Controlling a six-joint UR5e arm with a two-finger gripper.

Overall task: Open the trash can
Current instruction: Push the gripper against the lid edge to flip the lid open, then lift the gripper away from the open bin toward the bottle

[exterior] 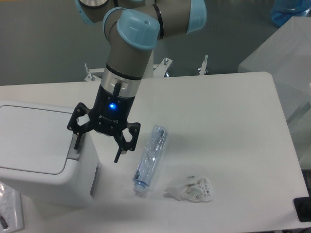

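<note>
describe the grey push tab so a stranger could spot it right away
Find the big white trash can at the table's left edge. On its right rim, beside the flat lid, sits the small grey push tab, under the open claw, the bin's only grey part.

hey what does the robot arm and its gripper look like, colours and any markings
The arm is a silver-grey tube with rounded light blue caps on its joints. Its wrist narrows to a pale ring, then a black gripper body with small white lettering, too blurred to read, and a glowing blue light. The gripper is black, with open linkage bars leading to two thin fingers. No loose cables show.
</note>
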